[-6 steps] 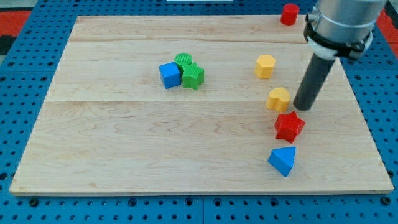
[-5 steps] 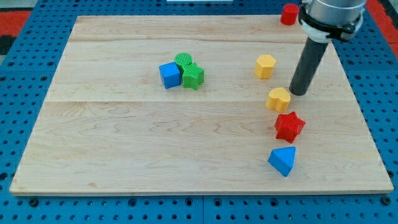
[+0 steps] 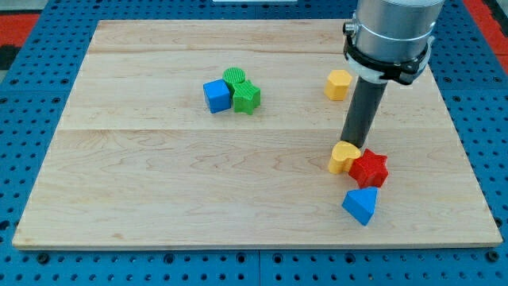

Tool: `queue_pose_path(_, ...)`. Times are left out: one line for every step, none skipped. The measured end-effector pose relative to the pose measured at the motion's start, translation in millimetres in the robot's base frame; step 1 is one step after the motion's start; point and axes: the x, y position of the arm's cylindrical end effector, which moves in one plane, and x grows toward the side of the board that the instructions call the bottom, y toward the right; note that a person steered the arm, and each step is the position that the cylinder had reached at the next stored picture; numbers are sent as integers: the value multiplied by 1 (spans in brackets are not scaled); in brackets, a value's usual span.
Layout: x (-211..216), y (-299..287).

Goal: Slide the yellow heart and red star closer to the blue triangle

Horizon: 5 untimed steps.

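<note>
Three blocks wait in the desk's lower right part.
My tip (image 3: pixel 354 145), a bare rod holding nothing, touches the heart (image 3: pixel 344 158) from above; star (image 3: pixel 369 168) beside it, triangle (image 3: pixel 361 204) just below.

This is a robotics lab bench, set up for tabletop pushing trials. A pale wooden board (image 3: pixel 159 183) made of joined planks lies on a blue perforated base plate (image 3: pixel 24 262) with a regular grid of mounting holes, the kind used for fixtures. A grey industrial arm housing (image 3: pixel 393 32) hangs over the board, and red matting (image 3: pixel 20 20) shows at the view's top corners.
</note>
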Motion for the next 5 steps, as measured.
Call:
queue_pose_path(14, 0)
queue_pose_path(36, 2)
queue_pose_path(39, 3)
queue_pose_path(39, 3)
queue_pose_path(39, 3)
